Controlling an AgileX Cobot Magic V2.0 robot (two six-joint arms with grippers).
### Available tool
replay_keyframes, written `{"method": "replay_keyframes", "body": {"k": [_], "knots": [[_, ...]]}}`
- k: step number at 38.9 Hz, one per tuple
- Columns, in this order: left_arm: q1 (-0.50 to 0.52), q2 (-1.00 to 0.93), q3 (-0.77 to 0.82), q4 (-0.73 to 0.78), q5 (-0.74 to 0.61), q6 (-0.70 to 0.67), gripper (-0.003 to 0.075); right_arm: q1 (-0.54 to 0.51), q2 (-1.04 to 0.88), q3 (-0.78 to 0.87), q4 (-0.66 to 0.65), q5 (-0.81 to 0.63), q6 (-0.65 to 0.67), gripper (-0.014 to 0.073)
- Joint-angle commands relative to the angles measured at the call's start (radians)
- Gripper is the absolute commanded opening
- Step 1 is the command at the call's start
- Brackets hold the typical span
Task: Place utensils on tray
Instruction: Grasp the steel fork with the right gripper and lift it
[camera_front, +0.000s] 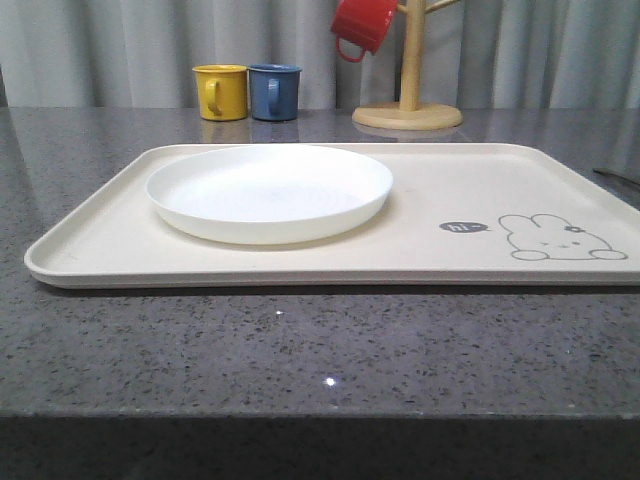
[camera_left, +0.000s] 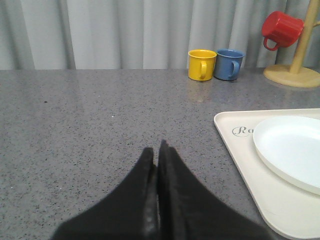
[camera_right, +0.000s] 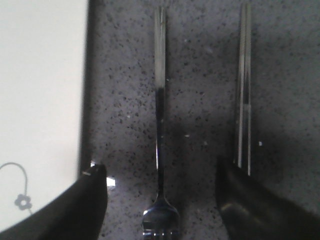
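Fork (camera_right: 159, 125) tines cut off between open right pincer (camera_right: 160, 192)

Ahead of me a cream tray (camera_front: 420, 255) lies flat on the speckled grey surface (camera_front: 300, 350), its long side toward me. A round white plate (camera_front: 270, 192) sits on the tray's left half, close to the back rim. On the tray's right part I see a grey "hi" bubble (camera_front: 459, 227) just beside a rabbit drawing (camera_front: 560, 240). Behind the tray, a yellow mug (camera_front: 221, 92) and a blue mug (camera_front: 274, 92) stand side by side. To their right stands a wooden mug tree (camera_front: 409, 100) with a red mug (camera_front: 362, 26) hanging on it, in front of grey curtains (camera_front: 120, 50).
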Motion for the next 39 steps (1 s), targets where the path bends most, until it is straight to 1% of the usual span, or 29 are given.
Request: {"method": "replay_keyframes", "body": {"k": [1,12,14,17,19,24,29,35,39], "knots": [[0.003,0.011,-0.026,-0.008,-0.083,-0.01,-0.0018,-0.005,0.028,-0.041,-0.009,-0.022,0.001,0.0486],[0.003,0.011,-0.026,-0.008,-0.083,-0.01,-0.0018,-0.005,0.114,-0.05,-0.011,-0.055,-0.01,0.0482],[0.003,0.011,-0.026,-0.008,-0.083,-0.01,-0.0018,-0.005,0.118,-0.05,-0.011,-0.057,-0.01,0.0462],[0.003,0.011,-0.026,-0.008,-0.083,-0.01,-0.0018,-0.005,0.125,-0.05,-0.012,-0.058,-0.01,0.0395],[0.003,0.011,-0.026,-0.008,-0.083,-0.01,-0.0018,-0.005,0.126,-0.05,-0.014,-0.058,-0.01,0.0367],[0.003,0.011,-0.026,-0.008,-0.083,-0.01,-0.0018,-0.005,0.126,-0.05,-0.016,-0.051,-0.01,0.0354],[0.003,0.011,-0.026,-0.008,-0.083,-0.01,-0.0018,-0.005,0.13,-0.05,-0.017,-0.046,-0.01,0.0252],[0.003,0.011,-0.026,-0.008,-0.083,-0.01,-0.0018,-0.005,0.13,-0.05,-0.017,-0.034,-0.01,0.0087],[0.003,0.011,-0.026,-0.008,-0.083,-0.01,-0.0018,-0.005,0.126,-0.05,-0.017,-0.034,-0.01,0.0029]]}}
